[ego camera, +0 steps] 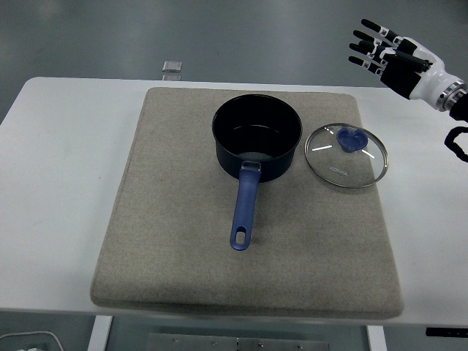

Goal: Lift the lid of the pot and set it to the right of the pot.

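Note:
A dark blue pot point(257, 137) stands uncovered on the beige mat point(168, 219), its blue handle pointing toward the near edge. The glass lid point(346, 155) with a blue knob lies flat on the mat just right of the pot. My right hand point(384, 53) hovers high at the upper right, well above and behind the lid, fingers spread and holding nothing. The left arm is out of sight.
The mat lies on a white table point(58, 183). A small grey square object point(172, 67) sits past the table's far edge. A black cable loop point(458, 141) shows at the right edge.

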You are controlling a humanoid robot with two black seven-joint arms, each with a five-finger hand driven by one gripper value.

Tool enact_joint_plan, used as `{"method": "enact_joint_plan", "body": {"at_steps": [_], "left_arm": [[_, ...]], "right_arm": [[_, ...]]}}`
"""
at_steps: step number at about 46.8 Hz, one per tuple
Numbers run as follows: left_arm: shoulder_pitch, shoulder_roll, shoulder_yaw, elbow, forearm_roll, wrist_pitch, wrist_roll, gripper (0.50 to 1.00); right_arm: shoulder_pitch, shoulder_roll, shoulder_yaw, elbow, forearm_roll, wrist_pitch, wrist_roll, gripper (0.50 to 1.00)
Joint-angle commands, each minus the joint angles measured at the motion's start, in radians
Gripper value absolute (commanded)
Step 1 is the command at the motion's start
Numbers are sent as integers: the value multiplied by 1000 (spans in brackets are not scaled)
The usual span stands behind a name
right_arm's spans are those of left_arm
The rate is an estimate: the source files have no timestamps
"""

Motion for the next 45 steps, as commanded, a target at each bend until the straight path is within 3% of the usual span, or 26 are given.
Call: {"method": "enact_joint_plan", "body": {"at_steps": [1, 45], "left_arm": [[0, 0, 0, 0, 0, 0, 0, 1000], [0, 0, 0, 0, 0, 0, 0, 1000]], "right_arm": [[-19, 0, 24, 0, 0, 1, -2, 903], [-54, 27, 21, -5, -35, 1, 10, 913]]}}
